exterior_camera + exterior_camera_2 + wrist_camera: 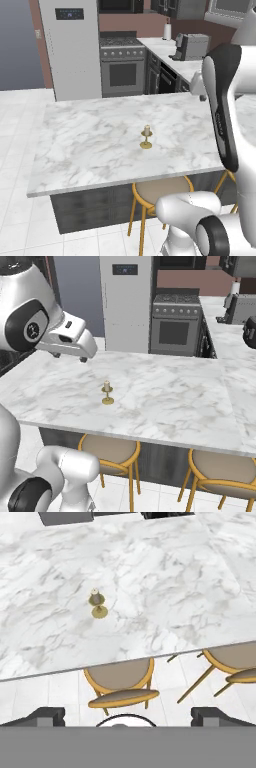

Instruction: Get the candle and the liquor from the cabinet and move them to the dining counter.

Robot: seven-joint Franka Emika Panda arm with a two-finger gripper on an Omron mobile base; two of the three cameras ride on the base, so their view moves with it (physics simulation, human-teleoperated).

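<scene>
The candle [146, 136] [107, 392] [97, 603], cream-white on a small gold candlestick, stands upright near the middle of the dining counter [90, 145] [165, 401] [165, 587]. My gripper [69, 357] [130, 716] hangs high above the counter's near edge, well apart from the candle. It is open, its fingertips [46, 714] spread wide with nothing between them. The liquor bottle and the cabinet are out of view.
Gold-framed tan stools [161, 190] [109, 449] [120, 675] are tucked under the counter's near edge, with another [225, 467] to the right. Behind the island stand a fridge [75, 45], a stove [122, 65], and a side worktop with an appliance [191, 46] and paper towels [167, 31].
</scene>
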